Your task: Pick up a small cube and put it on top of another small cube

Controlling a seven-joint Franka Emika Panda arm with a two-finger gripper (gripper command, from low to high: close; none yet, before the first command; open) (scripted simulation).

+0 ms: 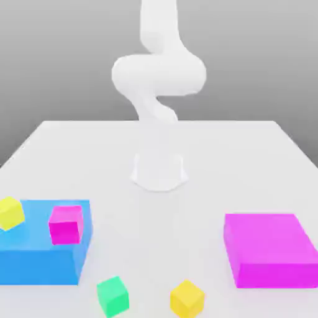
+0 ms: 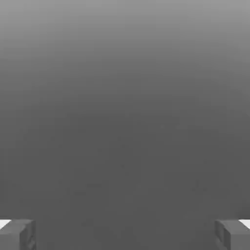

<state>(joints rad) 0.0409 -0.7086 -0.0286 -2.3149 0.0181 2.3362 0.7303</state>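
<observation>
Hand view: gripper (image 2: 125,234) spread wide, holding nothing, grey backdrop ahead. Exterior view: green cube (image 1: 112,294) at seven o'clock from the arm base (image 1: 159,171), yellow cube (image 1: 187,298) at six.

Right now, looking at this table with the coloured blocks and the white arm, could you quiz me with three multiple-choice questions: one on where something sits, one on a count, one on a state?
1. Where is the small magenta cube?
A. on the big blue block
B. on the big magenta block
C. on the bare table

2. How many small yellow cubes are there?
A. one
B. two
C. three

3. How does the arm's tool stand?
A. shut on a cube
B. open, holding nothing
C. shut, empty

Answers: 1 A, it rests on the blue block's top. 2 B, one at the blue block's edge, one beside the green cube. 3 B, the hand view shows its fingers wide apart with nothing between.
</observation>
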